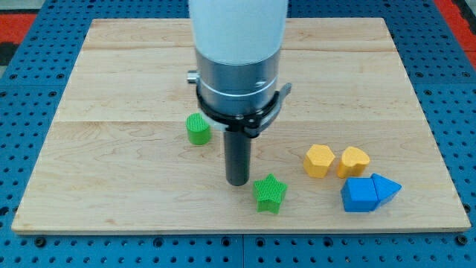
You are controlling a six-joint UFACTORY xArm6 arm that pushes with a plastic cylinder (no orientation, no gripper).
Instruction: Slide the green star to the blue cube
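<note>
So the green star (270,193) sits near the bottom edge of the wooden board (111,89), a bit right of the middle. I'll use it as the reference point for everything else.

My tip (238,182) is just to the star's left and slightly above it in the view, really close, but I can't tell if it's actually touching the star or only sitting right beside it. The tool is one straight dark rod hanging from a silver collar and a white arm body, so it has nothing that spreads or pinches; it just stands upright with its lower end down at the board.

The blue cube (359,195) is off to the star's right, at about the same height in the view, well apart from it. A blue triangular block (387,186) is pressed up against the cube's far right side.

Up and to the right of the star there's a yellow pentagon-ish block (319,160), and a yellow heart-looking block (354,161) right next to it, both just above the cube.

A green cylinder (198,129) stands up and to the left of the star, past the rod.
</note>
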